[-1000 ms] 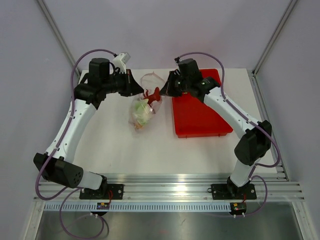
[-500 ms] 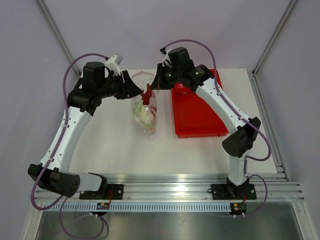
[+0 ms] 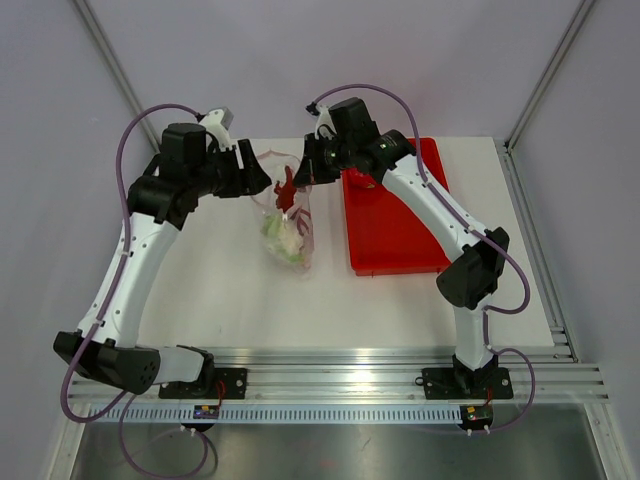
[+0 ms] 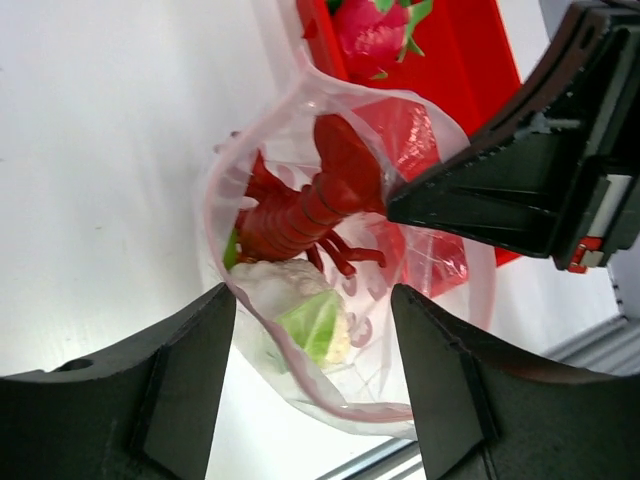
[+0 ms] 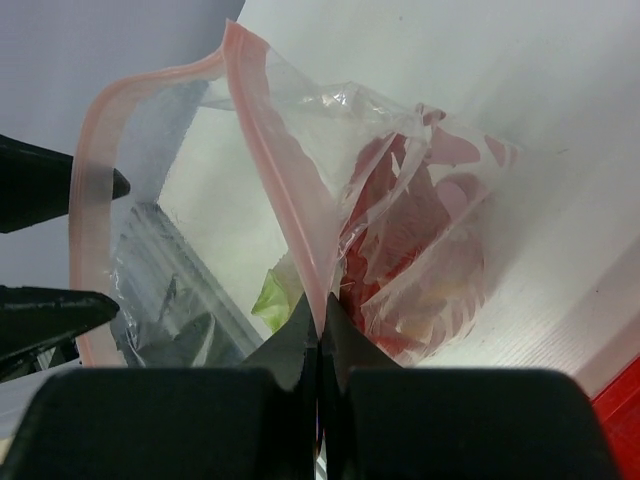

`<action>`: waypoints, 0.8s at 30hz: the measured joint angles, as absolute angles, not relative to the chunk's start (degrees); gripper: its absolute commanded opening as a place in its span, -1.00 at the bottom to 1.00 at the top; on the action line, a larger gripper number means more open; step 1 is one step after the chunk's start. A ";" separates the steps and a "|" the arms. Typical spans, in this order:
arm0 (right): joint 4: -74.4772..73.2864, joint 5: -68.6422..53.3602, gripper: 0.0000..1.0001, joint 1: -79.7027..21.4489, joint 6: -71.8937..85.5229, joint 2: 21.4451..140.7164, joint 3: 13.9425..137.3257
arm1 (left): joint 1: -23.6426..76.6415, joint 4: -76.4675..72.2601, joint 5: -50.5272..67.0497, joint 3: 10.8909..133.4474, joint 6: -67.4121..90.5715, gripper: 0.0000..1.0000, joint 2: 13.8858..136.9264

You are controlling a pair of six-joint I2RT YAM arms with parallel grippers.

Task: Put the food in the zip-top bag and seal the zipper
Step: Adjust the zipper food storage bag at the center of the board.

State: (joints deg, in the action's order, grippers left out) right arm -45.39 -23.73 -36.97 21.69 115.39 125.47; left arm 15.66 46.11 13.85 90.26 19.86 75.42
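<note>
The clear zip-top bag [image 3: 288, 235] hangs upright over the table between both grippers, mouth gaping. Inside lies the food: a red crayfish-like piece [image 4: 315, 205] on top, and a white lumpy piece with a green leaf [image 4: 305, 315] beneath it. My right gripper [image 5: 322, 325] is shut on the pink zipper [image 5: 265, 150] at one side of the mouth and holds the bag up. My left gripper [image 4: 312, 300] stands open, its fingers wide apart on either side of the opposite rim [image 4: 354, 412]. In the top view the left gripper [image 3: 262, 183] faces the right gripper [image 3: 303, 172] across the bag.
A red tray [image 3: 400, 235] lies right of the bag under the right arm. A pink dragon fruit with green scales [image 4: 370, 25] sits on the tray's far end. White table surrounds the bag; grey walls close the back and sides.
The left gripper has opened and let go of the bag's rim. The right gripper has moved left and up with the zipper, so the bag now hangs upright from it.
</note>
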 measured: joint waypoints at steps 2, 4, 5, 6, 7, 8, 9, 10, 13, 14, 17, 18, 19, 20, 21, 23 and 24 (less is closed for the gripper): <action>-45.39 -24.08 -1.00 -36.97 21.32 115.39 125.45 | 15.66 46.89 11.92 90.94 19.49 0.33 75.37; -45.52 -24.71 -1.00 -36.97 20.93 115.39 125.45 | 15.66 47.16 9.93 91.13 19.20 0.34 75.13; -45.63 -25.02 -1.00 -36.97 20.73 115.39 125.45 | 15.66 47.29 9.15 91.13 18.98 0.42 74.96; -45.74 -25.21 -1.00 -36.97 20.64 115.39 125.45 | 15.66 47.44 8.43 91.15 18.68 0.53 74.70; -45.74 -25.45 -1.00 -36.97 20.53 115.39 125.45 | 15.66 47.83 7.79 91.33 18.31 0.58 74.50; -45.76 -25.74 -1.00 -36.97 20.49 115.39 125.45 | 15.66 48.10 7.18 91.64 17.96 0.59 74.41; -45.80 -26.09 -1.00 -36.97 20.38 115.39 125.45 | 15.66 48.29 6.72 92.07 17.78 0.58 74.39; -45.91 -26.28 -1.00 -36.97 20.29 115.39 125.45 | 15.66 48.51 6.11 92.60 17.56 0.58 74.41; -46.15 -26.70 -1.00 -36.97 20.12 115.39 125.45 | 15.66 48.71 5.61 93.41 16.95 0.43 74.43; -46.17 -26.72 -1.00 -36.97 20.08 115.39 125.45 | 15.66 48.75 5.82 93.41 16.75 0.39 74.48; -46.22 -26.72 -1.00 -36.97 19.86 115.39 125.47 | 15.66 48.88 7.22 93.49 16.32 0.21 75.64; -46.26 -26.74 -1.00 -36.97 19.79 115.39 125.49 | 15.66 49.01 7.51 93.65 16.34 0.13 76.25; -46.44 -26.74 -1.00 -36.97 19.68 115.39 125.64 | 15.68 49.19 7.88 93.93 16.25 0.06 77.17; -46.61 -26.70 -1.00 -36.97 19.55 115.39 125.73 | 15.70 49.28 8.14 94.15 16.23 0.03 77.95; -46.85 -26.70 -1.00 -36.97 19.38 115.39 125.84 | 15.77 49.23 8.47 94.17 16.16 -0.18 78.94; -47.42 -26.70 -0.96 -36.97 19.07 115.39 126.02 | 15.97 49.56 8.88 94.17 16.43 -0.57 80.84; -47.70 -26.68 -0.83 -36.97 19.00 115.39 126.13 | 16.05 49.78 9.02 94.32 16.43 -0.86 81.76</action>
